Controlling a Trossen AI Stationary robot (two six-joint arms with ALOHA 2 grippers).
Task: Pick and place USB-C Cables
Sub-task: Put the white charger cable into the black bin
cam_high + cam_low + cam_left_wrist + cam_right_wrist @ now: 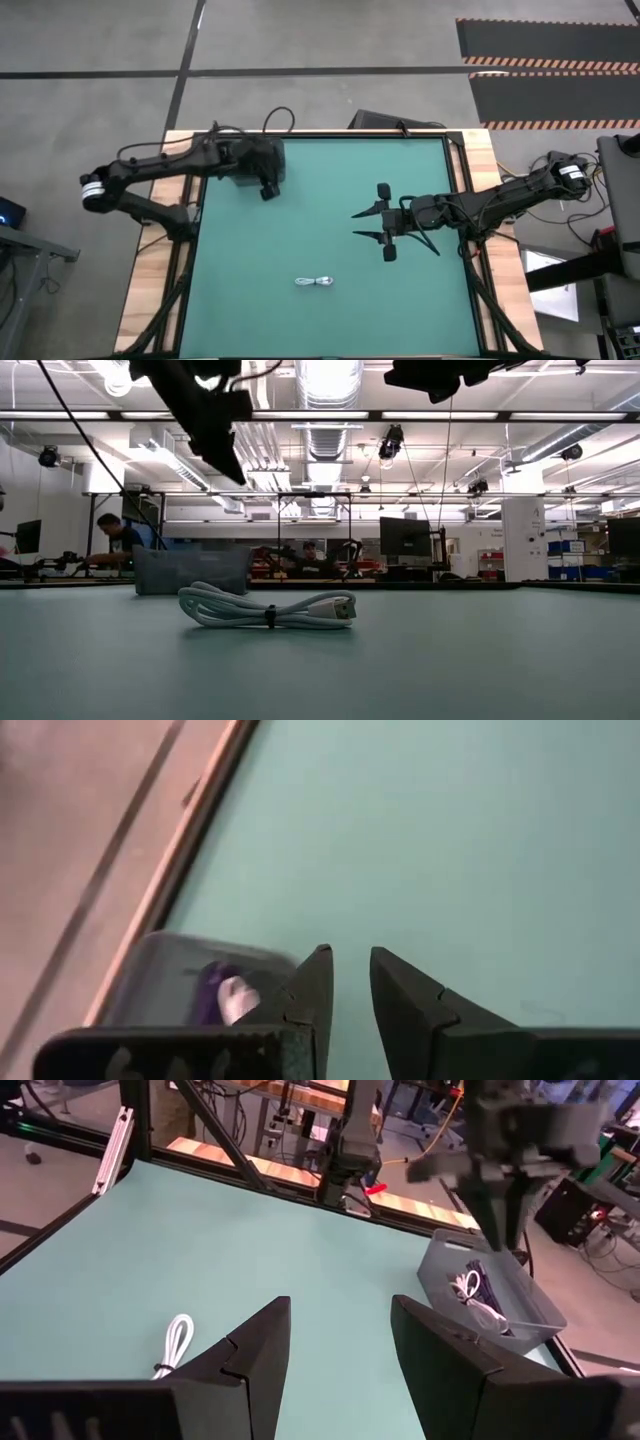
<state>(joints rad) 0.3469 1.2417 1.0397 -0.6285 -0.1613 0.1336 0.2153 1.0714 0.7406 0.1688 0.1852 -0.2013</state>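
Note:
One white looped USB-C cable (315,282) lies flat on the green mat a little nearer than its middle, also visible in the low view (268,608) and the right wrist view (175,1345). The grey box (490,1295) sits at the mat's far left corner and holds other cables, white (465,1288) and dark (482,1272). My left gripper (268,190) hangs above the box's rim, holding nothing, its fingers a narrow gap apart (350,975). My right gripper (360,223) is part open and empty, hovering over the mat's middle, right of and farther back than the white cable.
A raised black frame (110,1140) borders the mat, with wooden table strips (160,250) outside it. Bare mat surrounds the white cable. People (115,540) sit at benches in the room beyond the table's far edge.

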